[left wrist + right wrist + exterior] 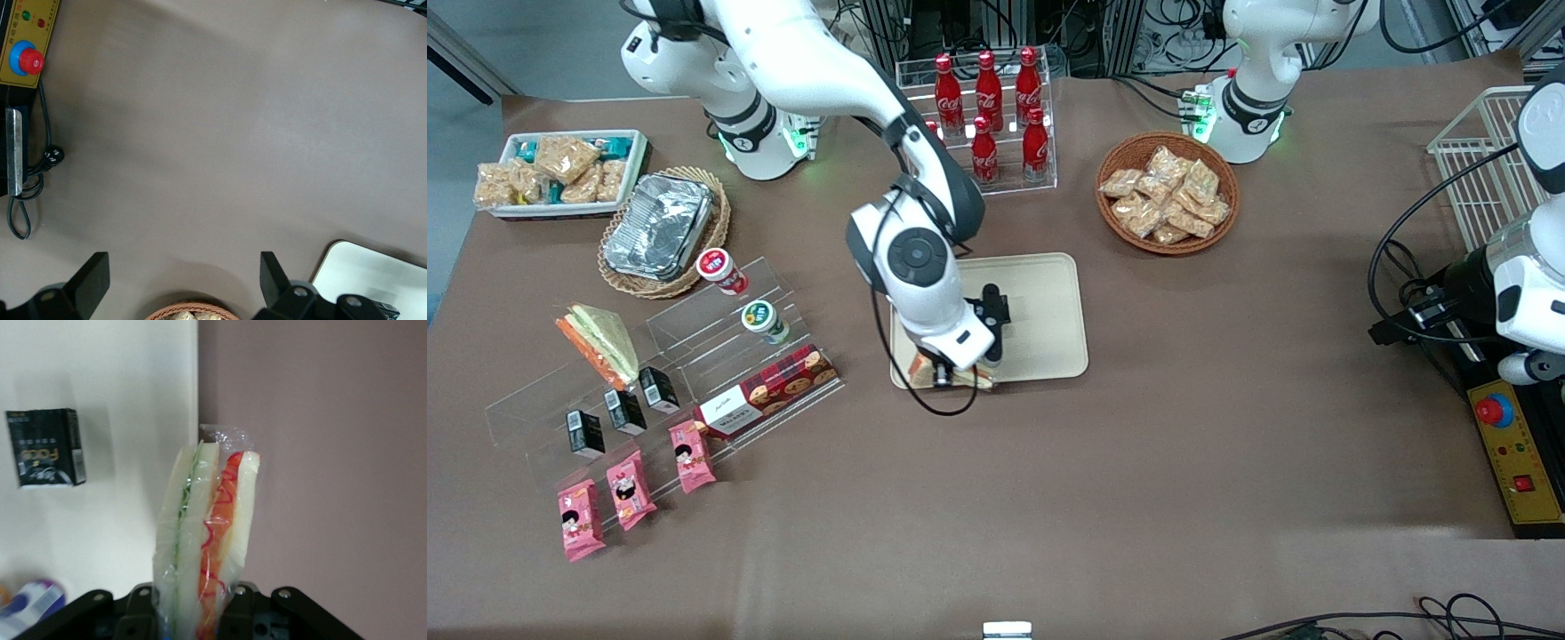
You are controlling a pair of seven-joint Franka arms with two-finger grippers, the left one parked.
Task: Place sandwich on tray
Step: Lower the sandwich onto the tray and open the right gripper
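My right gripper [947, 372] hangs over the tray's edge nearest the front camera and is shut on the sandwich [971, 379]. In the right wrist view the sandwich [207, 527] is a clear-wrapped wedge of pale bread with green and red-orange filling, standing on edge between the fingers of the gripper [193, 607]. It sits right over the line where the cream-beige tray [100, 367] meets the brown table. The tray [1045, 307] lies at mid-table, partly hidden by the arm. One of its corners shows in the left wrist view [373, 273].
A small black box [47, 447] and a purple-white object [27, 613] lie on the tray. An acrylic shelf [694, 373] holds another sandwich wedge [600, 342], cups, boxes and pink packs. A foil container [660, 224], cola bottles [987, 98] and a snack basket [1167, 193] stand farther back.
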